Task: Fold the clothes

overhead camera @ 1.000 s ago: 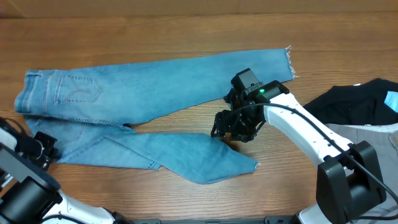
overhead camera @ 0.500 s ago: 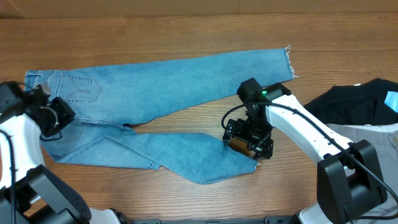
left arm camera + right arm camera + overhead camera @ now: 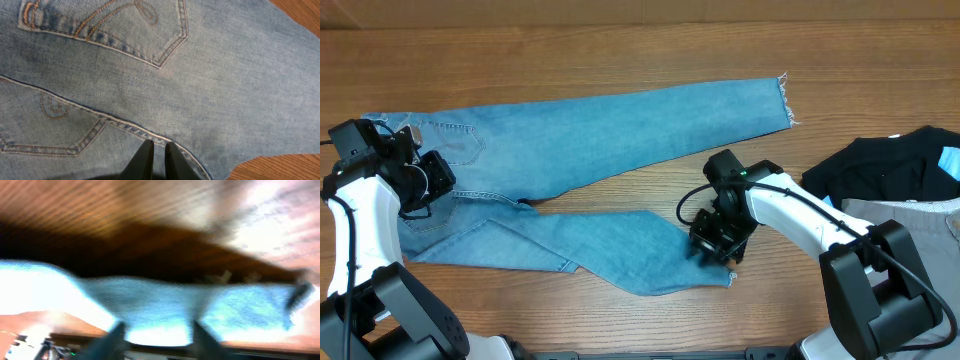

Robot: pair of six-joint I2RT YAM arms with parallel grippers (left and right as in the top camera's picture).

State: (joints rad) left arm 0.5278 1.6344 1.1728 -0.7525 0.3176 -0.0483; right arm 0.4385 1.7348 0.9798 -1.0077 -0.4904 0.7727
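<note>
Starting to fold the light-blue denim jeans: right gripper at one leg end, grip unclear; left gripper shut by the pockets. Next, lift that leg over.

Light-blue jeans — flat (legs splayed)

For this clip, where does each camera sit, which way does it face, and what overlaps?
Overhead: above the table, looking down on the jeans; left gripper and right gripper show.
Left wrist: on the left arm, facing down at the back pockets; its fingers nearly together.
Right wrist: low, facing across a leg hem, blurred; its fingers apart.
Shared: overhead and left wrist both show the pockets.
</note>
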